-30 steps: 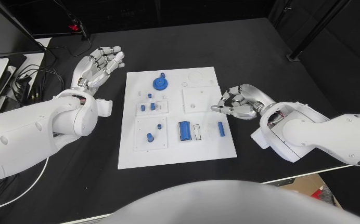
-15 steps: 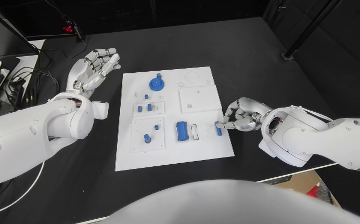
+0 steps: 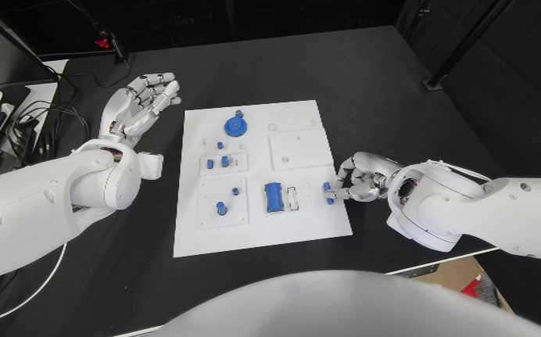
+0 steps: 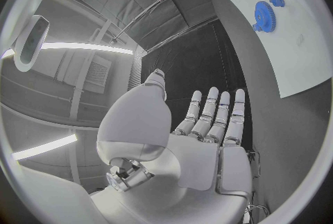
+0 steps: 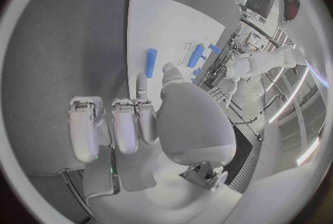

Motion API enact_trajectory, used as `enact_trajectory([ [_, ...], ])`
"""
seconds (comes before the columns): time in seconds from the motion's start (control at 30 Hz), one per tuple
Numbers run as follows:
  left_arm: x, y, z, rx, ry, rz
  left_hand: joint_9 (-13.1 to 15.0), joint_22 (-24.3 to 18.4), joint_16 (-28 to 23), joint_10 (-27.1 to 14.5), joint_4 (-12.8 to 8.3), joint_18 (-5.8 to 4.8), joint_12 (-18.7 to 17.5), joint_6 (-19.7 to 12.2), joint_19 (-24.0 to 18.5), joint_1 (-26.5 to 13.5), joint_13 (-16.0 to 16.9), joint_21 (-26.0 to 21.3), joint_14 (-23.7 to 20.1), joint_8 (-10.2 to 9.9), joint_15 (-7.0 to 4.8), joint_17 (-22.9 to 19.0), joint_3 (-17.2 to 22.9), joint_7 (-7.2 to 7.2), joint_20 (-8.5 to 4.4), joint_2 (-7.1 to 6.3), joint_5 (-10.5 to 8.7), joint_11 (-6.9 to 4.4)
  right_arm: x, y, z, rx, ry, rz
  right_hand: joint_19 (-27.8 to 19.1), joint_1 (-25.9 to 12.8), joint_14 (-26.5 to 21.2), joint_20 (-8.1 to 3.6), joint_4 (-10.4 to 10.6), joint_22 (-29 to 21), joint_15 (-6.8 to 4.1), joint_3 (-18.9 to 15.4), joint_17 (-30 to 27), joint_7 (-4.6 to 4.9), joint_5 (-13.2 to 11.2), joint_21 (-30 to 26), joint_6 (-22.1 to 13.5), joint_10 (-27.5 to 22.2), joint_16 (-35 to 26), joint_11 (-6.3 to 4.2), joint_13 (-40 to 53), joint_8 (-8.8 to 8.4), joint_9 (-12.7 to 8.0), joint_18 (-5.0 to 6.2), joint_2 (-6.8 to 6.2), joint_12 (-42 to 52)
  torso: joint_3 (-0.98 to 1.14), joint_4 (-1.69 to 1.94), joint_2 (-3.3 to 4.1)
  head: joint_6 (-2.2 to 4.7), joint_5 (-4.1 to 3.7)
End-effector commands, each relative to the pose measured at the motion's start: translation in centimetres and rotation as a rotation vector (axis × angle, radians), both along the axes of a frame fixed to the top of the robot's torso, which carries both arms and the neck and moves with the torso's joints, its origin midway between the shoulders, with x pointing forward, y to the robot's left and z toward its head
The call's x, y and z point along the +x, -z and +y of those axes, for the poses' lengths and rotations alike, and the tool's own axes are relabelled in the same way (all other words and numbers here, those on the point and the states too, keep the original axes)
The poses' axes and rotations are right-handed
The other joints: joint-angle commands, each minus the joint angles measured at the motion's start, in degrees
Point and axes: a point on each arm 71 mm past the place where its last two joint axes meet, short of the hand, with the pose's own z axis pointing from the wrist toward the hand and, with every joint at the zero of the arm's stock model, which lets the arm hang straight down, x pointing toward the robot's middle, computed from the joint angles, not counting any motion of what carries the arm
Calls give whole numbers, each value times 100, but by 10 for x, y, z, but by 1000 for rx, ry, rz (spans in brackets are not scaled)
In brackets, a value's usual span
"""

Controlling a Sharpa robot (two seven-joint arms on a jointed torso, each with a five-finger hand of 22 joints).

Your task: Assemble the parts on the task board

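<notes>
The board (image 3: 262, 231) lies mid-worktop (image 3: 383, 87). At its near right edge the right hand (image 3: 359, 178) rests with fingers curled, fingertips (image 5: 142, 82) just beside a small blue peg (image 3: 328, 192) that lies on the board; whether they touch or grip it I cannot tell. Left of the peg lies a blue block (image 3: 275, 196), and further left two smaller blue parts (image 3: 221, 209). Toward the board's far end sits a blue gear (image 3: 236, 126). Off the board's far left corner, the left hand (image 3: 137, 105) is held open, fingers straight and apart, holding nothing.
</notes>
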Motion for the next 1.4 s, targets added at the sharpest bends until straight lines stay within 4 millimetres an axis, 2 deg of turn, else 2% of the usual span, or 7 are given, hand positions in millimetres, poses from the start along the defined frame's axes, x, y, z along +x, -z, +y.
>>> enact_trajectory([
  [0.03, -2, -6, -1, -26, 20, -73, -5, -2, 26, -45, -14, 12, 20, -48, 15, -6, -5, 33, -22, 35, -18, -5, -6, 883, -5, 65, 21, -7, 2, 2, 3, -33, -25, 0, 596, -30, 605, 43, -1, 1509, 54, -28, 1508, 2, 20, 19, 16, 606, 14, 10, 1509, -30, -7, -42, 18, 14, -4, 7, -5, 0, 5],
  [0.2, -2, -6, -1, -26, 20, -73, -5, -2, 26, -45, -14, 12, 20, -48, 15, -6, -5, 33, -22, 35, -18, -5, -6, 883, -5, 65, 21, -7, 3, 6, 7, -37, -37, 10, 596, -29, 605, 44, -3, 1509, 55, -26, 1508, 2, 22, 19, 15, 606, 14, 11, 1509, -35, -12, -42, 29, 14, -2, 5, -3, 0, 29],
  [0.37, -2, -6, -1, -26, 19, -73, -5, -2, 26, -45, -14, 12, 20, -48, 15, -6, -5, 33, -22, 35, -18, -5, -6, 883, -5, 65, 21, -7, 4, 11, 9, -52, -49, 35, 596, -28, 605, 46, -4, 1509, 56, -22, 1508, 4, 18, 19, 14, 606, 14, 12, 1509, -48, -23, -42, 52, 14, -12, 2, -4, 0, 46],
  [0.8, -3, -6, 0, -27, 20, -71, -5, -2, 26, -45, -14, 12, 20, -48, 15, -6, -5, 33, -22, 35, -18, -5, -6, 883, -5, 65, 21, -7, 4, 24, 11, -126, -84, 90, 596, -12, 605, 53, -11, 1509, 61, -14, 1508, 7, -33, 19, 25, 606, 14, 17, 1509, -76, -54, -42, 123, 14, 0, 5, -2, 0, 32],
  [1.27, -3, -6, 0, -27, 21, -69, -6, -7, 33, -48, -14, 12, 30, -50, 12, -1, -9, 34, -23, 39, -18, -15, -11, 884, -5, 69, 29, -6, 4, 30, 20, -198, -148, 83, 596, -41, 605, 61, -5, 1509, 68, -45, 1508, 13, -46, 19, 33, 606, 14, 22, 1509, -109, -89, -42, 148, 14, -7, 2, 0, 0, 18],
  [1.4, -3, -6, 0, -27, 22, -69, -6, -7, 33, -48, -14, 12, 30, -50, 12, -1, -9, 34, -23, 39, -18, -15, -11, 884, -5, 69, 29, -6, 3, 32, 21, -210, -158, 97, 596, 14, 605, 70, -23, 1509, 81, -45, 1508, 32, -26, 19, -11, 606, 14, 36, 1509, -177, -139, -42, 177, 14, -4, 5, -2, 0, 19],
])
